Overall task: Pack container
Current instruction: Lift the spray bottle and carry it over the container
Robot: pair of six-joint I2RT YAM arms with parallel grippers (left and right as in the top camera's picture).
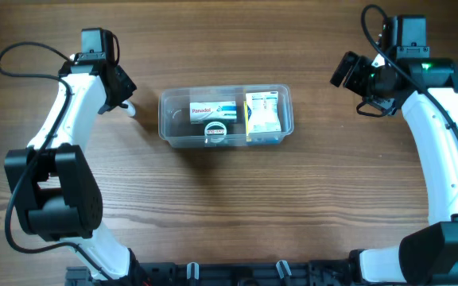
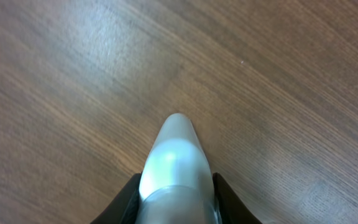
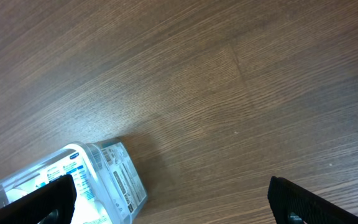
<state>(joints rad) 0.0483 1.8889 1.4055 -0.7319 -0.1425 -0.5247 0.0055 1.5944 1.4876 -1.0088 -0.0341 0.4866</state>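
Clamping white tapered item (image 2: 174,155) in left gripper (image 2: 178,208), just left of container (image 1: 165,127) at mid-table. Probably pick step. Next: lifting, carrying over rim, releasing beside Panadol box (image 1: 213,110). Keeping right gripper (image 3: 179,208) spread wide, empty, beyond.

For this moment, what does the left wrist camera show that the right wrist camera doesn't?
Only left wrist: the left gripper shut on a white rounded-tip item; what it is I cannot tell. Only right wrist: a corner of the container with a printed medicine box inside, and the right gripper open, holding nothing. Both: the wooden table.
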